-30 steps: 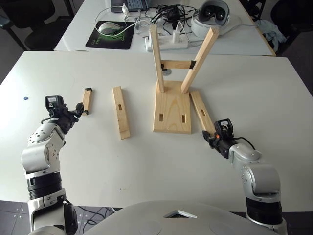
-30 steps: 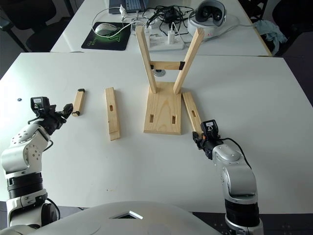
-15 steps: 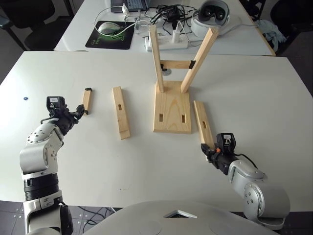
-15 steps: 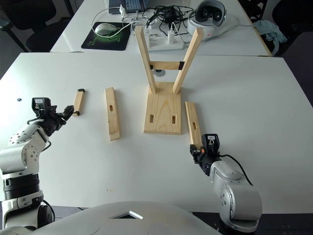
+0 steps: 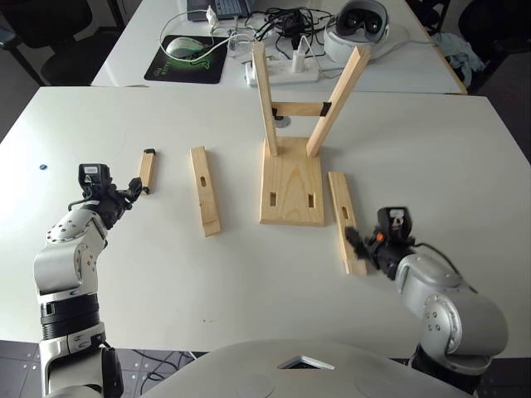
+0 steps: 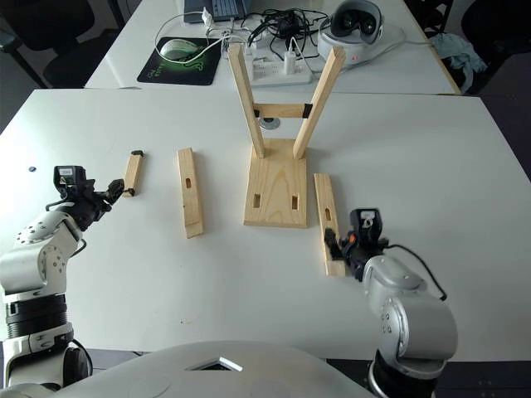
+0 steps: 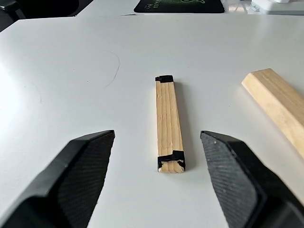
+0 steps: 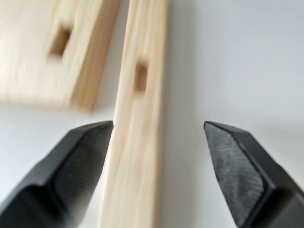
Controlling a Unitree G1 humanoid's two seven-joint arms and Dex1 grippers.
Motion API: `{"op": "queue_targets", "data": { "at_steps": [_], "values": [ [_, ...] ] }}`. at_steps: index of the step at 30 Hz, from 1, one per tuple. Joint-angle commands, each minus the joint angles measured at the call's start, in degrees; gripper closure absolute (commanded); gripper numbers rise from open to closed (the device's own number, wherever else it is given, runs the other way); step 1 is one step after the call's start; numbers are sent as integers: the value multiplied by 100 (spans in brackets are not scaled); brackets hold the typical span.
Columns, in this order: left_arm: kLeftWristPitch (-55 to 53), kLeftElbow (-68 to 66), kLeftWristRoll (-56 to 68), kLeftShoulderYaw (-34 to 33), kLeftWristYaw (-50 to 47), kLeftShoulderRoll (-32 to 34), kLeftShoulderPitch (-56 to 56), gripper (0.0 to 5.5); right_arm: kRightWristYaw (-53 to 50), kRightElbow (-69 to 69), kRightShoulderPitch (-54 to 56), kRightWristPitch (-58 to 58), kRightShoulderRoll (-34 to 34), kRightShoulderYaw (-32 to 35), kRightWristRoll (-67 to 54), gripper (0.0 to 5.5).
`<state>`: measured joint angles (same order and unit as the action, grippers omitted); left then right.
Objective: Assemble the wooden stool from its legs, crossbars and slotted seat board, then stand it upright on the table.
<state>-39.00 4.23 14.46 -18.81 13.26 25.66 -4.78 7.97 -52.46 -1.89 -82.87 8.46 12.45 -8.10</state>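
You're roughly halfway. The seat board (image 5: 290, 189) lies flat on the worktop (image 5: 249, 278). The standing legs (image 5: 266, 99) are in its far slots, tied by the fitted crossbar (image 5: 297, 109); the two near slots are empty.

Left to fit: right loose leg (image 5: 346, 220) just beside the board, left loose leg (image 5: 205, 201), short crossbar (image 5: 147, 171). Then flip the stool upright.

The right tool (image 8: 158, 128) is spread apart astride the right loose leg's near end, not clamped. The left tool (image 5: 130, 188) is also spread, at the short crossbar's near end, probably not touching it.
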Motion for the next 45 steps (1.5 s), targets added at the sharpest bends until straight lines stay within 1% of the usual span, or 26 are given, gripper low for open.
{"op": "queue_targets", "data": {
  "at_steps": [1,4,9,13,16,21,30,36,45],
  "values": [
    [274,-566,-27,-31,-39,-129,-106,210,2,296,748,612,160,325,-3,194],
    [548,-1219,7,1,30,-237,-296,210,-33,857,1129,1198,246,464,23,194],
    [909,-1904,-71,189,147,-304,-602,210,-25,1596,1209,1896,359,351,70,194],
    [1093,-2297,-120,330,212,-329,-774,210,-58,1924,1277,2269,377,220,76,194],
    [981,-1995,-43,309,156,-355,-618,210,-33,2066,1301,2441,425,141,67,194],
    [420,-733,125,198,-28,-380,-144,210,-5,2181,1043,2745,489,23,97,194],
    [-331,388,220,281,-307,-570,-42,210,-42,2314,661,3229,595,-240,208,194],
    [176,-542,-70,405,-415,-672,-86,210,-21,2376,733,3318,618,-449,182,194],
    [1069,-2018,-147,319,-295,-716,-365,210,28,2587,1080,3352,706,-560,140,194]
  ]
}}
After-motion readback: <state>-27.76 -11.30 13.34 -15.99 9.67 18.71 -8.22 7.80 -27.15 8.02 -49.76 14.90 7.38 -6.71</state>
